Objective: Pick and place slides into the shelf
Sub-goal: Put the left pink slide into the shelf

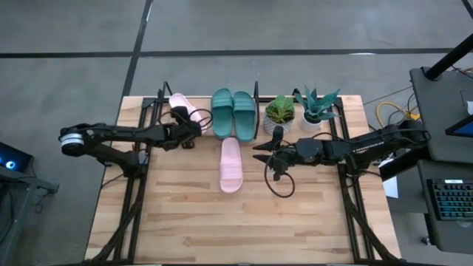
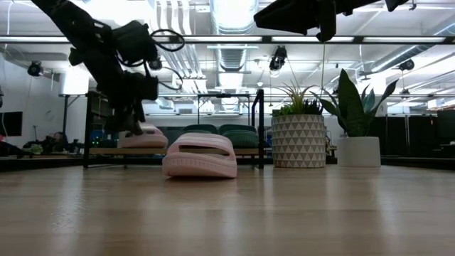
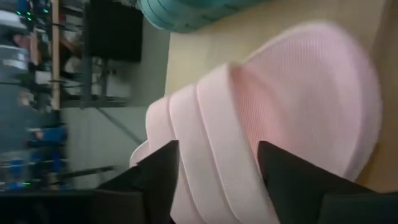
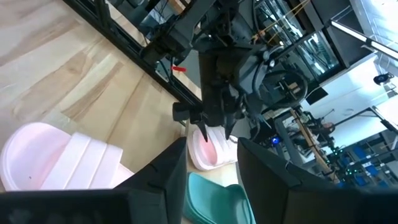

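Now | left gripper (image 3: 217, 180) open at pink slide (image 3: 280, 106) strap | right gripper (image 4: 211, 168) parted, holding nothing

Wooden table (image 1: 185, 214) bearing shelf (image 1: 256, 96), pink slide (image 1: 230, 164), two potted plants (image 1: 279, 113).

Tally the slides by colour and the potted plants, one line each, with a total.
Pale pink slides: 2, one on the shelf under the left pincer at, one on the table at
Dark teal slides: 2
Potted plants: 2
Total: 6
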Robot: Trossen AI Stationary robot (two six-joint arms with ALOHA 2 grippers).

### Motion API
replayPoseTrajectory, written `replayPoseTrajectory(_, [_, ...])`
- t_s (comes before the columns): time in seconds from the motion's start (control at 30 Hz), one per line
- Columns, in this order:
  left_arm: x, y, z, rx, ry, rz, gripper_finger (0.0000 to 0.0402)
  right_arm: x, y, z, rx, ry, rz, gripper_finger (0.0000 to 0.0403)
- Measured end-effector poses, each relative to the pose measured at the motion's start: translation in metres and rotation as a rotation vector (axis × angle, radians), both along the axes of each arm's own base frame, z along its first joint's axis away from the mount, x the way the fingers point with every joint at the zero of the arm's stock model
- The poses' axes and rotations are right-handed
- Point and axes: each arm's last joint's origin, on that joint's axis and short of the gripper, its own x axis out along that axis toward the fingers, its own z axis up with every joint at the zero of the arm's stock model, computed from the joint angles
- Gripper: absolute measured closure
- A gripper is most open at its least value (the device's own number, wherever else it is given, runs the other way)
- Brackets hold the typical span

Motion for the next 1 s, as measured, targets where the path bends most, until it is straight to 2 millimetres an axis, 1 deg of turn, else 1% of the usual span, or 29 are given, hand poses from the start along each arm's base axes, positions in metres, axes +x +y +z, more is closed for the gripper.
replayPoseTrajectory(0.1, [0.0,0.0,0.007,-0.025,-0.067,0.024,0.0175,0.0,0.0,0.0,0.004,-0.001,-0.001,0.0271])
replayPoseTrajectory(0.17, [0.002,0.0,0.012,-0.034,-0.12,0.052,0.0166,0.0,0.0,0.0,0.004,-0.001,-0.001,0.0273])
replayPoseTrajectory(0.33, [0.012,0.003,0.026,-0.07,-0.225,0.118,0.0162,0.0,0.0,0.0,0.003,-0.001,-0.001,0.0277])
replayPoseTrajectory(0.43, [0.023,0.006,0.031,-0.107,-0.264,0.165,0.0162,0.0,0.0,0.0,0.004,-0.001,-0.001,0.0276])
replayPoseTrajectory(0.6, [0.04,0.012,0.027,-0.169,-0.156,0.259,0.0162,0.0,0.0,0.0,0.003,0.0,-0.001,0.0273])
replayPoseTrajectory(0.73, [0.055,0.017,0.024,-0.173,-0.091,0.346,0.0162,0.0,0.0,-0.001,0.002,0.006,-0.001,0.0278])
replayPoseTrajectory(0.83, [0.066,0.021,0.02,-0.173,-0.072,0.368,0.0162,0.0,0.0,-0.001,0.002,0.011,-0.001,0.028])
replayPoseTrajectory(0.9, [0.072,0.023,0.017,-0.154,-0.056,0.376,0.0162,-0.001,0.0,-0.002,0.0,0.023,-0.002,0.0279])
replayPoseTrajectory(1.0, [0.075,0.026,0.01,-0.073,-0.016,0.398,0.0162,-0.001,0.0,-0.004,0.005,0.035,-0.003,0.0277])
